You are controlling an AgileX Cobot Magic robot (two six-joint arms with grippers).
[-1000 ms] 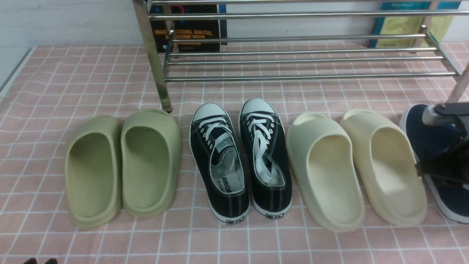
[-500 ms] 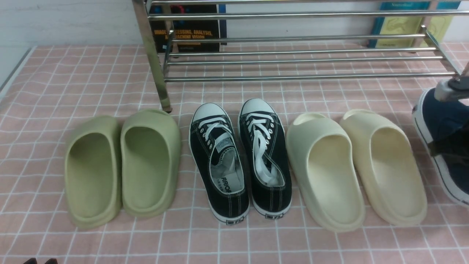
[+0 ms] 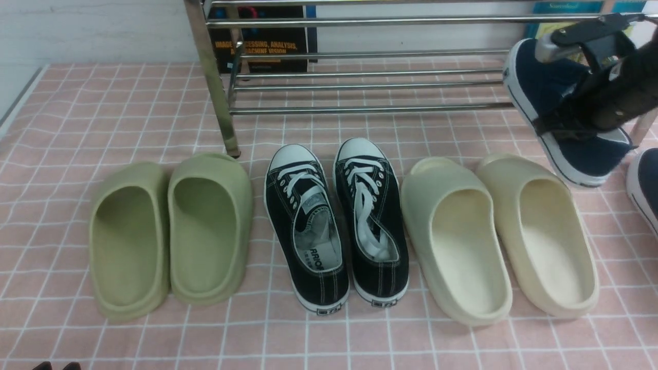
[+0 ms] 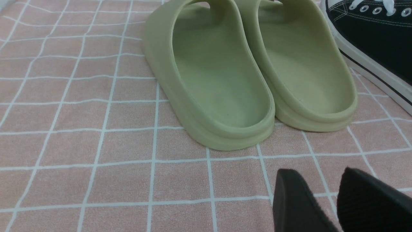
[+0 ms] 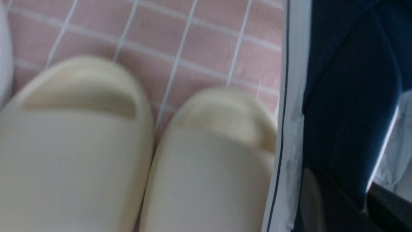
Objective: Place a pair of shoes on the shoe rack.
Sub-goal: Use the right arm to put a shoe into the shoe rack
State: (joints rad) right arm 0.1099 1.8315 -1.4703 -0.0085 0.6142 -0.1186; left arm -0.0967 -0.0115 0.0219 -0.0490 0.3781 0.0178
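The right gripper (image 3: 558,127) is holding 1 navy slip-on shoe (image 3: 540,82) at about 2 o'clock in the front view. Its jaws are pinching narrowly on the shoe's side wall, and the right wrist view is showing 1 finger outside and 1 inside, by the grey lining. The shoe is hanging tilted, with its toe pointing up toward 11 o'clock, its heel dropping toward 5 o'clock and its white sole edge facing 9 o'clock. It is sitting in front of the right end of the shoe rack (image 3: 370,108), covering the ends of the lower bars; whether it is touching them I cannot tell.

The second navy shoe (image 3: 646,187) is lying on the pink checked cloth (image 3: 103,113) at 3 o'clock. The frame edge is cutting it off, and it is lying near the held shoe's heel, at that heel's 4 o'clock.

The rack is standing at 12 o'clock, its thin bars running from 9 to 3 o'clock. 3 other pairs are lying in a row on the cloth in front of it, all toes pointing to 12 o'clock. The black lace-up sneakers (image 3: 378,267) are sitting in the middle, with the green slides (image 3: 211,169) at their 9 o'clock and the cream slides (image 3: 452,195) at their 3 o'clock. The cream pair is lying at the held shoe's 7 o'clock. A dark book (image 3: 272,49) is standing behind the rack at 11 o'clock.

The left gripper (image 4: 327,193) is hovering low at 7 o'clock, jaws narrowly parted and gripping nothing, with the green slides' heels at its 1 o'clock.
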